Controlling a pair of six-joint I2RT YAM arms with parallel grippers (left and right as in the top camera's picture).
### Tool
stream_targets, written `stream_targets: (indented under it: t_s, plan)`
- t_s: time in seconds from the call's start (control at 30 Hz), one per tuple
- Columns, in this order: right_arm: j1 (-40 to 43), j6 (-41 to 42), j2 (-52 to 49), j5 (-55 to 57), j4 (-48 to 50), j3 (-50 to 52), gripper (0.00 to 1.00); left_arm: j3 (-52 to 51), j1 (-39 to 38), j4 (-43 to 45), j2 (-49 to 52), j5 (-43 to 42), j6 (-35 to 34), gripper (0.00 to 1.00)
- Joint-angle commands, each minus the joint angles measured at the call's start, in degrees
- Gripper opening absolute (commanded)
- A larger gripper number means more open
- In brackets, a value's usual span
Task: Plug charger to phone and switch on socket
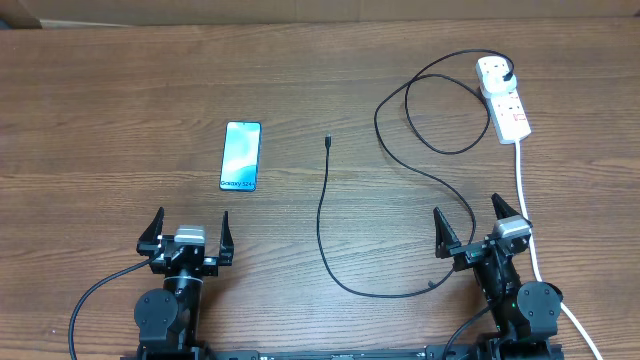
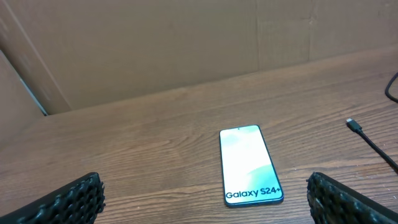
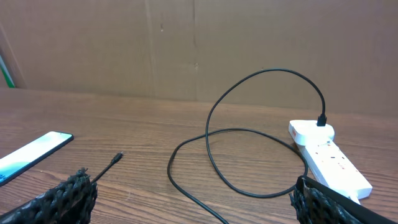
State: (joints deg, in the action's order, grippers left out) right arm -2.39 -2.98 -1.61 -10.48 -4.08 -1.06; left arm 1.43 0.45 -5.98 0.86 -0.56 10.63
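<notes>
You've barely started: charger (image 1: 322, 215) sits in the socket (image 1: 503, 98), connector (image 1: 327, 140) well apart from the phone (image 1: 241, 156), left gripper (image 1: 191, 215) and right gripper (image 1: 467, 206) both wide open.

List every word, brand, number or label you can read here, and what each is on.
"Galaxy S24+": black text at the near end of the phone screen, clear in the left wrist view.
Red-marked label on the socket: too small to read.
Nothing else carries legible text.
</notes>
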Motion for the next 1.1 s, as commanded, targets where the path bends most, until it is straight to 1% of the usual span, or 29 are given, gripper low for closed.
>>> stream_targets:
  t_s: [0.0, 1.07]
  plan:
    - [-0.2, -0.3, -1.5, 2.3, -0.1, 0.6, 1.00, -0.4, -0.1, 0.2, -0.6, 0.6, -0.5, 1.00]
    - [-0.2, -0.3, -1.5, 2.3, -0.1, 0.6, 1.00, -0.4, -0.1, 0.3, -0.6, 1.8, -0.4, 1.00]
